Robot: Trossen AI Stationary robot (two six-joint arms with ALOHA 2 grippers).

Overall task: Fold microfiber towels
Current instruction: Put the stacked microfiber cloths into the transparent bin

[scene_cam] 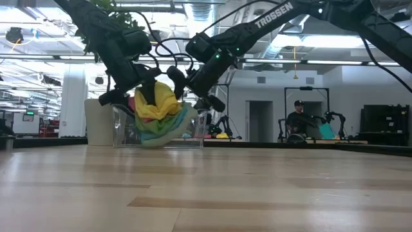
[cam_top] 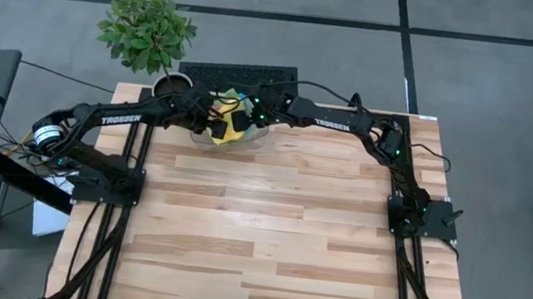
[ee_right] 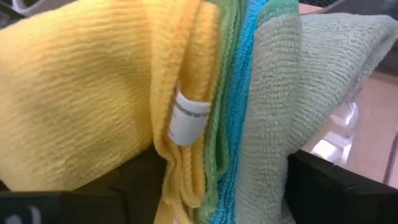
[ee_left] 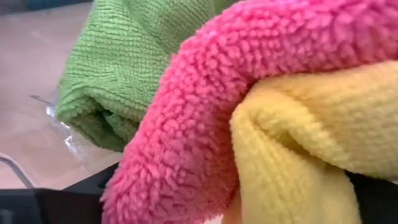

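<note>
A bundle of microfiber towels, yellow, pink, bright green, blue and pale sage, bulges up out of the clear plastic bin at the table's far edge and hangs down inside its near wall. In the high view the bundle lies between both arms. My left gripper comes at it from the left and my right gripper from the right; both are opening around towels. The left wrist view is filled by pink, yellow and bright green cloth. My left gripper has a rounded fold of the pink towel wrapped over a yellow towel between its two fingers, several layers thick. It comes slanting down from the table's left. The cloth hides the fingertips. My right gripper is opening around several stacked towel edges between its two fingers: the yellow towel's edge with the white tag, then green, blue and pale sage layers. It comes slanting down from the table's right. The bundle hangs below it into the bin.
A potted plant in a white pot stands just left of the bin. A black keyboard lies behind the bin, off the table. The wooden tabletop stretches toward the near edge. A person sits far back in the room.
</note>
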